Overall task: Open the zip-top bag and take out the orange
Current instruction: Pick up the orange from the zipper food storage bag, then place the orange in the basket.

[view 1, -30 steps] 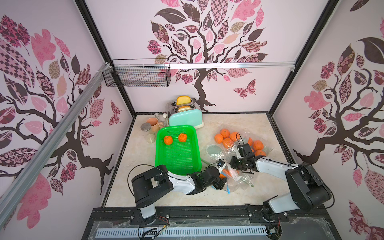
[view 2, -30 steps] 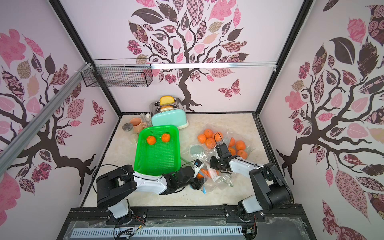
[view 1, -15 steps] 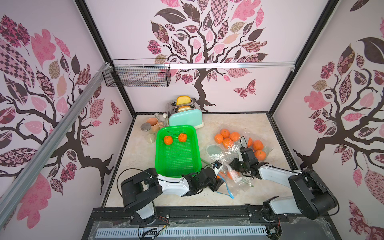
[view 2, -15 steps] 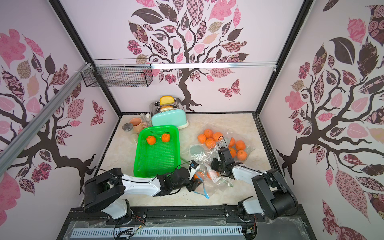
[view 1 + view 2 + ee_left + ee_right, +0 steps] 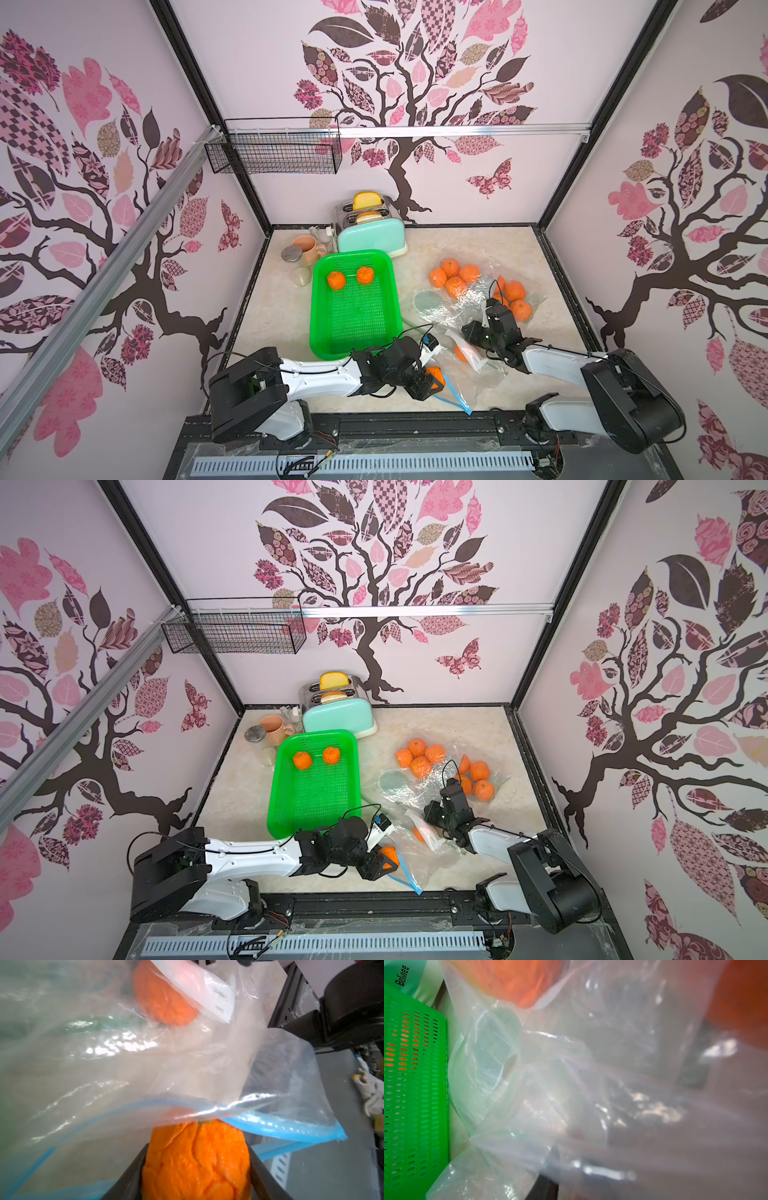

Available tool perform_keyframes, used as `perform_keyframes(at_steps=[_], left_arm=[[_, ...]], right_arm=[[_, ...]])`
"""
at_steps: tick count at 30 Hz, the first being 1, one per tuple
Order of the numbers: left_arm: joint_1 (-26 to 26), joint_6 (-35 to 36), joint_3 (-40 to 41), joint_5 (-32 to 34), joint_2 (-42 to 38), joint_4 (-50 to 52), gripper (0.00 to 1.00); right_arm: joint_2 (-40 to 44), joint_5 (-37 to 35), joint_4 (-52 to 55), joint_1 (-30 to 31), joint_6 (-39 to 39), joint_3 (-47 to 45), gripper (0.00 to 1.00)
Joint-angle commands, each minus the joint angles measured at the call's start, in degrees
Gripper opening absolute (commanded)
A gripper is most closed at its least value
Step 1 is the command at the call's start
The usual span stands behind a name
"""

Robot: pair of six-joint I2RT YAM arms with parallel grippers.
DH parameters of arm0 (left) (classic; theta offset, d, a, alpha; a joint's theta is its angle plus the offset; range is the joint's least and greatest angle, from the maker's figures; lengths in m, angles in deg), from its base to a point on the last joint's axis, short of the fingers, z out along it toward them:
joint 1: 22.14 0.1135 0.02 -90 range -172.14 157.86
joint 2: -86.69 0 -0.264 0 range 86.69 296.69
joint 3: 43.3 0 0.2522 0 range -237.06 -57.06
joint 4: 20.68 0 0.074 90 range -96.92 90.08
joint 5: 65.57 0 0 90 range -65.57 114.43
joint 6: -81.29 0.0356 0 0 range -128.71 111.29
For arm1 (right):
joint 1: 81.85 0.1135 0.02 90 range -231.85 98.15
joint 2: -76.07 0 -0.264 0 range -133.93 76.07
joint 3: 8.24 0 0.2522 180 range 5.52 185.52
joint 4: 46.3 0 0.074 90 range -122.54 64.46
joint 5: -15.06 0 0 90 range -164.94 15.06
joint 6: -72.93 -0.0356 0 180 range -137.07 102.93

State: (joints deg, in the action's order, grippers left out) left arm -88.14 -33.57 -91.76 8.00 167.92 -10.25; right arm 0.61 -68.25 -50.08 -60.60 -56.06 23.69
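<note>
Bag mouth open: zip-top bag point(image 5: 145, 1068) unzipped, blue seal parted. One orange point(image 5: 197, 1159) clamped in left gripper point(image 5: 430, 380), at the mouth, nearly clear of plastic. Jaw state of right gripper point(image 5: 471, 334) on the bag's far end unreadable. Remaining, likely: draw fruit fully out.

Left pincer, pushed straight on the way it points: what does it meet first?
Most likely the zip-top bag, whose clear film drapes over the held orange; depth beyond is unclear.
</note>
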Motion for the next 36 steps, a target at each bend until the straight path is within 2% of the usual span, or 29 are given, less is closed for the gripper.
perform_keyframes(at_steps=[1, 6, 10, 13, 16, 19, 21, 23, 26, 29, 34, 36], left_arm=[[-0.2, 0.7, -0.8, -7.6, -2.1, 2.1, 0.33], [-0.1, 2.1, -1.0, -11.3, -5.0, 4.7, 0.33], [0.3, 2.3, -0.1, -10.2, -10.4, 6.7, 0.32], [3.2, 0.9, -0.4, -8.2, -16.0, 7.6, 0.32], [8.0, -1.6, -2.5, 3.4, -22.0, 12.6, 0.33], [13.0, -4.1, -5.1, 20.2, -26.0, 19.2, 0.36], [16.4, -4.2, -6.4, 25.9, -26.2, 20.6, 0.36], [18.8, -4.2, -7.4, 34.6, -24.5, 21.2, 0.36], [25.4, -4.5, -9.1, 39.5, -18.9, 20.6, 0.35], [34.2, -5.1, -10.7, 33.8, -11.9, 18.4, 0.35], [41.3, -3.9, -15.4, 33.6, 0.8, 15.2, 0.35], [42.6, -3.4, -17.4, 33.9, 5.7, 14.6, 0.35]], right_arm=[[-2.0, -1.5, 2.1, 0.1, -0.6, -0.5, 0.24], [-3.2, -1.2, 2.4, 0.1, -0.4, 0.0, 0.24], [-2.5, -2.0, 2.6, 0.1, -0.4, -0.2, 0.24], [-2.2, -2.3, 2.8, 0.1, -0.2, -0.2, 0.24], [-1.9, -2.7, 3.1, 0.1, -0.1, -0.1, 0.24], [-1.7, -2.7, 3.0, 0.1, -0.2, -0.3, 0.24], [-1.8, -2.6, 2.9, 0.0, -0.2, -0.4, 0.24], [-2.0, -2.4, 2.8, 0.0, -0.3, -0.4, 0.24], [-2.4, -2.3, 2.8, 0.1, -0.3, -0.2, 0.24], [-2.4, -2.3, 2.8, 0.1, -0.3, -0.2, 0.24], [-2.4, -2.1, 2.7, 0.1, -0.3, -0.3, 0.25], [-2.5, -2.2, 2.9, 0.1, -0.3, -0.2, 0.25]])
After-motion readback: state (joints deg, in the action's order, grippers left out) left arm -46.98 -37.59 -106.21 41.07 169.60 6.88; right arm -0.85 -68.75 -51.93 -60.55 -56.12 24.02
